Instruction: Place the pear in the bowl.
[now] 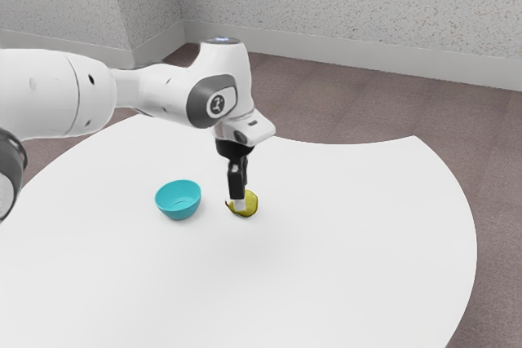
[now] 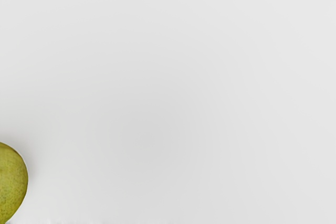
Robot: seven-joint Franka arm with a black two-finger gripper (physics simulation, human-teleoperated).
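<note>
So the pear (image 1: 250,201) is on the white table (image 1: 351,242), right by the tip of the gripper (image 1: 239,204), which points down and partly covers it in the exterior view. Make that view a clock face centred on the tip and the pear's visible bulk pokes out around 3 o'clock, with the teal bowl (image 1: 180,210) off at 9. Honestly can't tell how far open the gripper is, or whether it's got hold of the pear.

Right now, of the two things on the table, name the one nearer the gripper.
The pear. It is right by the gripper's lower end, while the bowl stands apart, toward the exterior view's left.
</note>
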